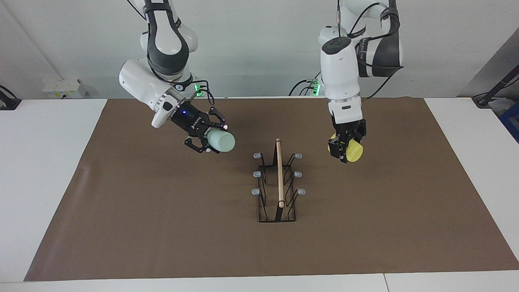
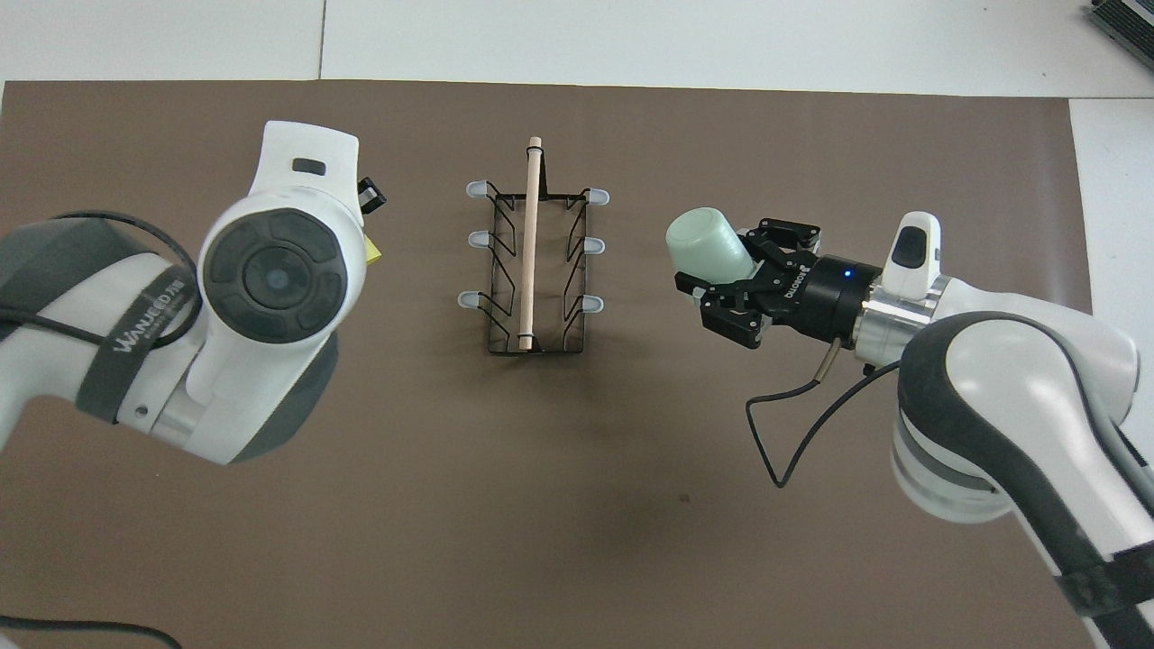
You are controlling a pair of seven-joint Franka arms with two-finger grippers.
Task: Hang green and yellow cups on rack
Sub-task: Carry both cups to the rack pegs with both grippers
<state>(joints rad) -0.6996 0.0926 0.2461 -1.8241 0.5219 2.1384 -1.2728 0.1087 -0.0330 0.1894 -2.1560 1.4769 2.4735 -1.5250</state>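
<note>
Rack (image 1: 278, 182) stands mid-surface on the brown mat (image 1: 162, 227), well clear of every edge. Its long axis runs from the robots' edge straight toward the opposite edge; the wooden rod (image 1: 279, 173) lies along that line on top. Three grey-tipped prongs jut out per side, one row toward each arm's end of the surface. All six are bare.

Right tool (image 1: 211, 140): closed around the green cup (image 1: 221, 142), held up in the air over the mat on the right arm's side of the rack. The cup lies roughly on its side, closed base aimed at the rack, apart from it.

Left tool (image 1: 344, 151): clamped on the yellow cup (image 1: 353, 151), hanging over the mat on the left arm's side of the rack, wrist pointing nearly straight down. In the overhead view the arm hides almost all of this cup.

Key relation: each cup sits beside the prong row that faces its own arm, so neither arm should need to cross over. My reading is that each cup's mouth must be turned toward a prong tip before sliding on.

Materials: cups are smooth, matte plastic, tapered, no handles. The rack is thin black wire, light and probably easy to nudge. The rod is pale wood. The mat is flat and dull.
</note>
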